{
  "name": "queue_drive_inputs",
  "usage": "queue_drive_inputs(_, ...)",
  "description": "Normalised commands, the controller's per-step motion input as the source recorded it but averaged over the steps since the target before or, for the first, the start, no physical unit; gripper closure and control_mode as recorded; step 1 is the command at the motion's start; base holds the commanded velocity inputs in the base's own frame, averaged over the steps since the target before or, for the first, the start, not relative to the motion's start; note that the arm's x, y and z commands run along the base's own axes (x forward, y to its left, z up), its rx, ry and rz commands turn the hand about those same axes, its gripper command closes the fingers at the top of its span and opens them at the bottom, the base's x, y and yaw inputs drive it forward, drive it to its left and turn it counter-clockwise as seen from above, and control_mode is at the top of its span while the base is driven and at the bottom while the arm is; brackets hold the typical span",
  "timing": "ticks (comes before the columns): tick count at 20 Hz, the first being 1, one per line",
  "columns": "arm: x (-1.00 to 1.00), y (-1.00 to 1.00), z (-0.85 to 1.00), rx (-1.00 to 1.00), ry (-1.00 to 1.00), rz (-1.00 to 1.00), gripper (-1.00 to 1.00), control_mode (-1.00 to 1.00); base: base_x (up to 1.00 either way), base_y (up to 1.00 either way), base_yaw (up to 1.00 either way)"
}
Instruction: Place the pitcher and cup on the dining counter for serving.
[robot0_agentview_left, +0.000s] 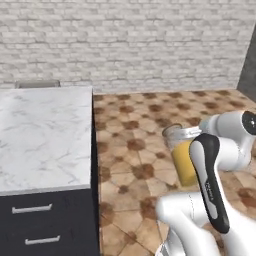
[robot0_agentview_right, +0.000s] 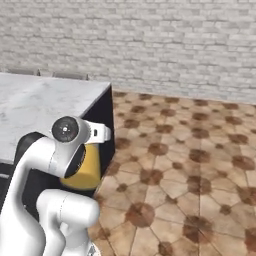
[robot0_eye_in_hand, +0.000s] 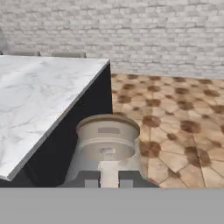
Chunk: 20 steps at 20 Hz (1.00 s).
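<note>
While clamped, pitcher (robot0_eye_in_hand: 107, 140) between fingers (robot0_eye_in_hand: 91, 181).

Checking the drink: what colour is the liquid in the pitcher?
Orange-yellow, clearest in the left base view: pitcher.

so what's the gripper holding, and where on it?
The pitcher, carried off the floor beside the dining counter. The gripper is shut at its near side; the exact part is hidden.
</note>
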Motion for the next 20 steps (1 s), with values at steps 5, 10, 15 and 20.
queue_drive_inputs(5, 0.00, 0.00, 0.00, 0.00, 0.00, 0.00, 1.00, 1.00, 1.00, -0.53, 0.60)
queue_drive_inputs(10, 0.00, 0.00, 0.00, 0.00, 0.00, 0.00, 1.00, 1.00, 1.00, -0.23, 0.68)
queue_drive_inputs(15, 0.00, 0.00, 0.00, 0.00, 0.00, 0.00, 1.00, 1.00, 1.00, -0.35, 0.62)
queue_drive_inputs(20, 0.00, 0.00, 0.00, 0.00, 0.00, 0.00, 1.00, 1.00, 1.00, -0.41, 0.65)
